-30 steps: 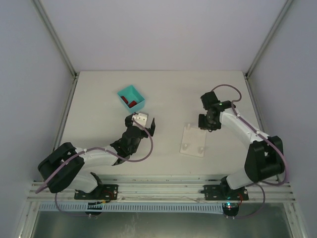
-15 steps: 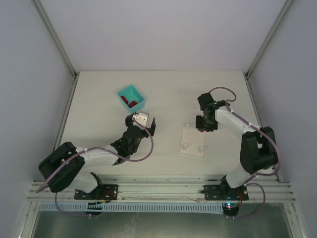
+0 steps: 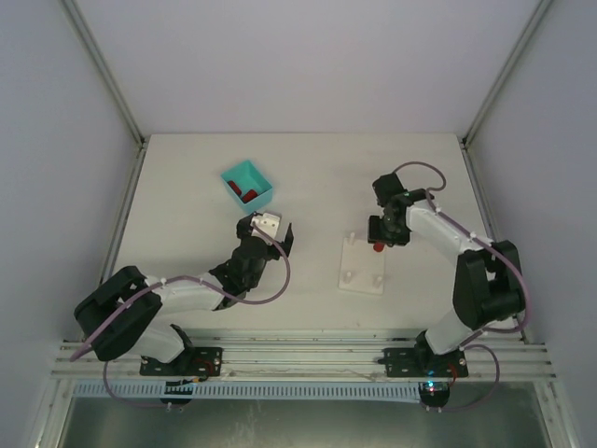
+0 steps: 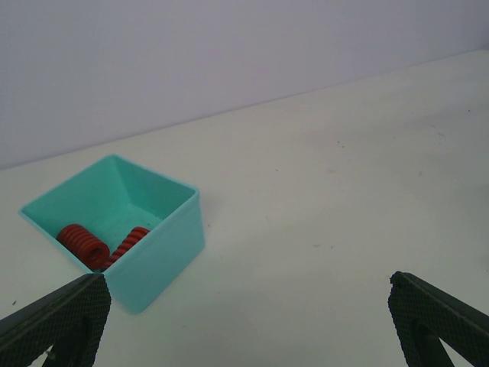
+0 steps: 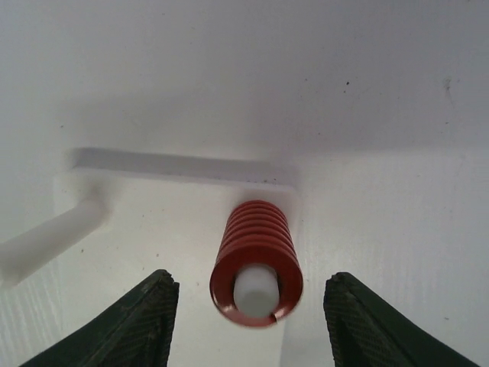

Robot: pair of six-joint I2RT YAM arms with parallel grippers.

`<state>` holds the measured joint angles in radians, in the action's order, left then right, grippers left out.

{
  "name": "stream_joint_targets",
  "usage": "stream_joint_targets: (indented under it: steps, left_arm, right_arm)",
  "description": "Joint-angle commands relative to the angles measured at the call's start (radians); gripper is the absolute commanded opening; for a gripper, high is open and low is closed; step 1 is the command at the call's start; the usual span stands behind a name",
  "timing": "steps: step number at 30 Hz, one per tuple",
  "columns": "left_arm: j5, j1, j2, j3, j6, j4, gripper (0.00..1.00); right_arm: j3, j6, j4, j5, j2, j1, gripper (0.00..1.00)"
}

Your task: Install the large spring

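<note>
The large red spring (image 5: 256, 260) sits over a white peg (image 5: 256, 292) at the far right corner of the white base plate (image 3: 362, 266). From above the spring shows as a red spot (image 3: 378, 247). My right gripper (image 5: 252, 325) hangs directly above it, open, with a clear gap on each side of the coil. My left gripper (image 4: 248, 325) is open and holds nothing, well above the table near the teal bin (image 4: 164, 252), in which two more red springs (image 4: 84, 245) lie.
The base plate carries other bare white pegs (image 3: 348, 277), one seen at the left (image 5: 46, 241) in the right wrist view. The teal bin (image 3: 247, 185) stands at the back left. Metal frame posts (image 3: 107, 75) run along both sides.
My right gripper has opened and let go of the spring, which stays on the peg. The right arm shifted slightly left earlier. The left arm has not moved.
</note>
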<state>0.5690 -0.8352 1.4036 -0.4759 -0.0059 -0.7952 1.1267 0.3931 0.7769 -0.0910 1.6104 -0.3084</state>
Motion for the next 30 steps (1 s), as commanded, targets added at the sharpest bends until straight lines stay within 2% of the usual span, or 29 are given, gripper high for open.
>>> stream_joint_targets:
  steps: [1,6,9,12,14,20,22,27,30]
  left_arm:
    - [0.026,0.001,-0.005,-0.06,0.002,0.03,0.99]
    - [0.055,0.031,-0.017,-0.177,-0.08,0.228,0.99]
    - [-0.004,0.108,-0.009,-0.283,-0.169,0.379,0.99]
    - [-0.096,0.2,0.031,-0.382,-0.186,0.472,1.0]
    - [-0.141,0.265,0.074,-0.454,-0.181,0.53,0.94]
    - [-0.336,0.431,0.243,-0.638,-0.192,0.655,0.67]
    - [-0.346,0.466,0.32,-0.711,-0.174,0.709,0.59]
    - [-0.398,0.532,0.451,-0.876,-0.174,0.799,0.49]
    - [-0.346,0.545,0.522,-0.968,-0.179,0.88,0.46]
  right_arm:
    - [0.027,0.0,0.036,-0.01,-0.102,0.005,0.6]
    - [0.038,-0.013,0.002,0.065,-0.234,0.002,0.73]
    - [0.008,0.014,-0.089,0.098,-0.31,-0.02,0.85]
    - [-0.05,0.024,-0.217,0.055,-0.369,-0.063,0.94]
    - [-0.095,0.043,-0.302,0.016,-0.394,-0.088,0.98]
    - [-0.19,0.049,-0.423,-0.085,-0.392,-0.176,0.99]
    - [-0.213,0.034,-0.451,-0.137,-0.403,-0.196,0.99]
    - [-0.271,0.016,-0.509,-0.206,-0.458,-0.204,0.99]
    - [-0.292,0.008,-0.535,-0.213,-0.473,-0.205,0.99]
